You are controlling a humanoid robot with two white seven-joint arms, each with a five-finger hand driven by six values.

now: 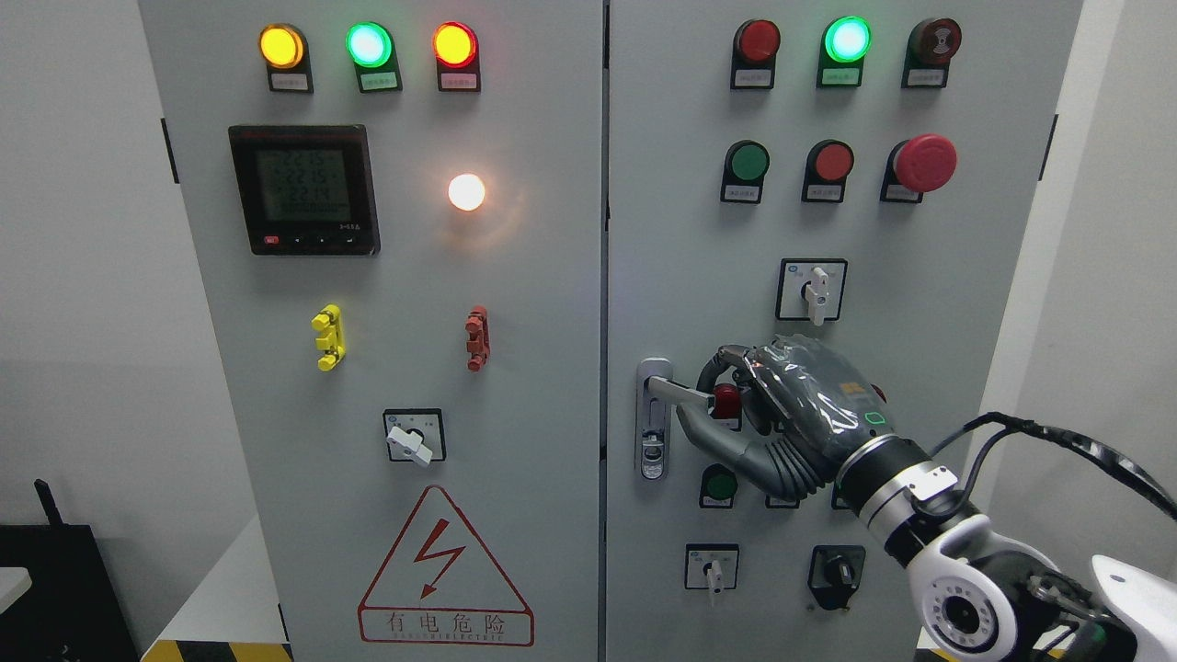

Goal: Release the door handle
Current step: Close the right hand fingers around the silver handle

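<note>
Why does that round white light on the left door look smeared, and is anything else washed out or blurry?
In the head view, the white lamp is overexposed and throws a warm glow on the left door. The green lamps bloom pale at their centres. The right hand at the door handle shows shiny glare; the picture is otherwise sharp.

Matt grey painted metal cabinet door (552,368) — shiny metal door handle (676,391), glossy plastic-wrapped right hand (791,414).

White walls (83,276), black box (55,588) lower left, hazard-striped floor edge (216,651)
</note>
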